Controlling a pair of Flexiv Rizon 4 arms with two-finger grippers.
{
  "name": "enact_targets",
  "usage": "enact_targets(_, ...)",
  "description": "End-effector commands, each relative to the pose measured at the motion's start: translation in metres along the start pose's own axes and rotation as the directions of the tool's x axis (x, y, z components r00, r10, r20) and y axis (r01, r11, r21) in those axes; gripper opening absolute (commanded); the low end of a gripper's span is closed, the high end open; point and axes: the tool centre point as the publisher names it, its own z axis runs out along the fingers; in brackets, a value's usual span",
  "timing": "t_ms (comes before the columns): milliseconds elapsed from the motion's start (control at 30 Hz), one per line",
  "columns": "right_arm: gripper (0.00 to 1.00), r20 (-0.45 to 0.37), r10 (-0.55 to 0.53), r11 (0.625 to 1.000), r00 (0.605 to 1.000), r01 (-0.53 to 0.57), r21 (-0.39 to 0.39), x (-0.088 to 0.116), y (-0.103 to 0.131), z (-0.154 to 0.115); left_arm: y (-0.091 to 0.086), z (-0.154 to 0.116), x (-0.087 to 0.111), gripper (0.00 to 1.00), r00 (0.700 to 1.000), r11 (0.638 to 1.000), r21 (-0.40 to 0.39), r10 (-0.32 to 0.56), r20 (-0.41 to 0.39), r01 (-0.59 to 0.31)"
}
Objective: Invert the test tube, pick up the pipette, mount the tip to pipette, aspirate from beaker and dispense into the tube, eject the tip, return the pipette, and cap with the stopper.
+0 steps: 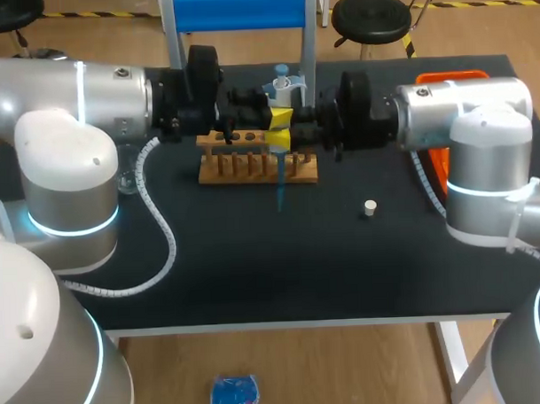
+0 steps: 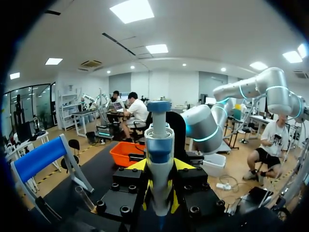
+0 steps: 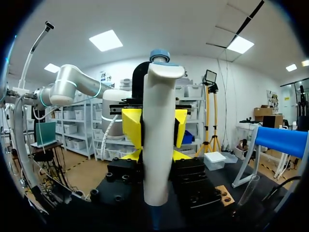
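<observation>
The white and blue pipette [image 1: 282,86] stands upright over the wooden rack [image 1: 257,165], its blue tip [image 1: 280,188] pointing down in front of the rack. My left gripper [image 1: 274,128] comes in from the left and is shut on the pipette body [image 2: 159,169]. From the other side my right gripper [image 1: 290,129] meets it, and its yellow fingers are closing on both sides of the pipette [image 3: 157,145]. The small white stopper [image 1: 370,207] lies on the black table to the right of the rack. A clear glass tube [image 3: 248,191] leans near the blue stand.
An orange tray [image 1: 439,156] sits at the back right, mostly behind my right arm. The blue-topped stand [image 1: 237,10] rises behind the rack. A clear glass vessel [image 1: 127,182] shows beside my left arm. The table's front half holds only the stopper.
</observation>
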Motion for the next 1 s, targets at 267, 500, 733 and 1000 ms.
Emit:
enact_targets(267,0.00,-0.007,0.003,1.000,1.000,-0.003,0.025,0.002,0.001,0.003,0.000,0.000,-0.002,0.00,1.000,1.000,0.000,0.001,0.001,-0.001)
enact_targets(500,0.00,-0.007,0.005,1.000,1.000,-0.005,0.026,0.002,0.001,0.004,0.000,0.000,-0.002,1.00,1.000,1.000,0.000,0.001,0.001,-0.001)
enact_targets(733,0.00,-0.005,0.004,1.000,1.000,-0.004,0.021,0.000,0.004,-0.005,0.000,0.000,-0.002,1.00,1.000,1.000,0.000,0.001,0.001,-0.001)
enact_targets(1000,0.00,0.033,-0.004,1.000,0.999,0.003,0.025,-0.014,0.015,-0.053,0.000,0.000,-0.002,1.00,1.000,1.000,0.000,0.001,0.001,-0.001)
